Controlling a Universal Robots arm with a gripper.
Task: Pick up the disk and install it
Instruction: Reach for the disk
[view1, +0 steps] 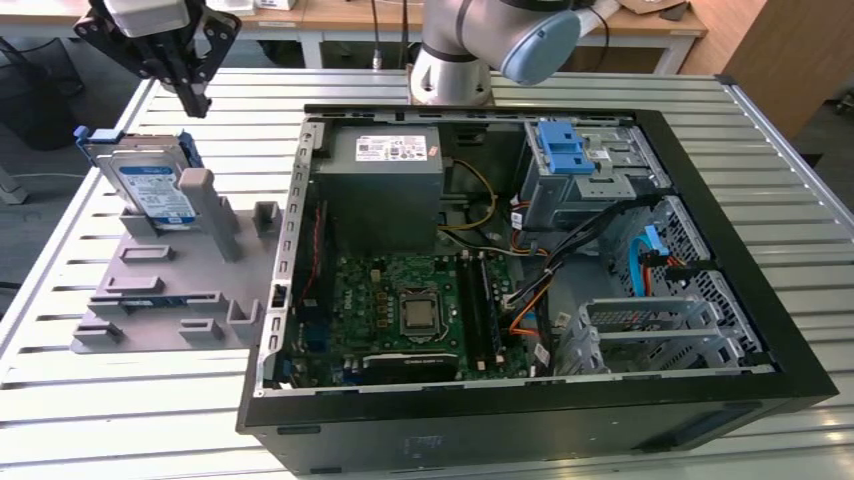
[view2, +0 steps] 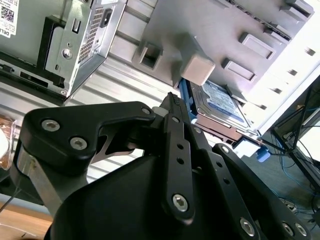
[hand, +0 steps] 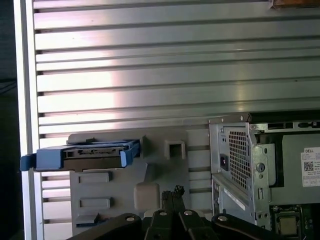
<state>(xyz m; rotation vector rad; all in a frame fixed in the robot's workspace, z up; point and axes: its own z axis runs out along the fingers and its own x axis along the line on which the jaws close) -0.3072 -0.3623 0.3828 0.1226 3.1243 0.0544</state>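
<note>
The disk (view1: 150, 185) is a silver hard drive with a white-and-blue label in a blue bracket. It stands on edge, leaning in a grey holder (view1: 160, 290) on the table at the exterior view's left. My gripper (view1: 198, 105) hangs above and just behind the disk, apart from it, fingers shut together with nothing between them. The first wrist view shows the disk (hand: 92, 155) edge-on on the holder (hand: 115, 200), beyond the gripper (hand: 174, 191). In the second wrist view the disk (view2: 220, 102) lies past the gripper (view2: 172, 97).
An open black computer case (view1: 534, 420) lies to the right of the holder in the exterior view. It holds a grey power supply (view1: 387, 165), a motherboard (view1: 414, 300) and a metal drive cage (view1: 587, 185) with a blue latch (view1: 566, 148). The arm's base (view1: 447, 75) stands behind the case.
</note>
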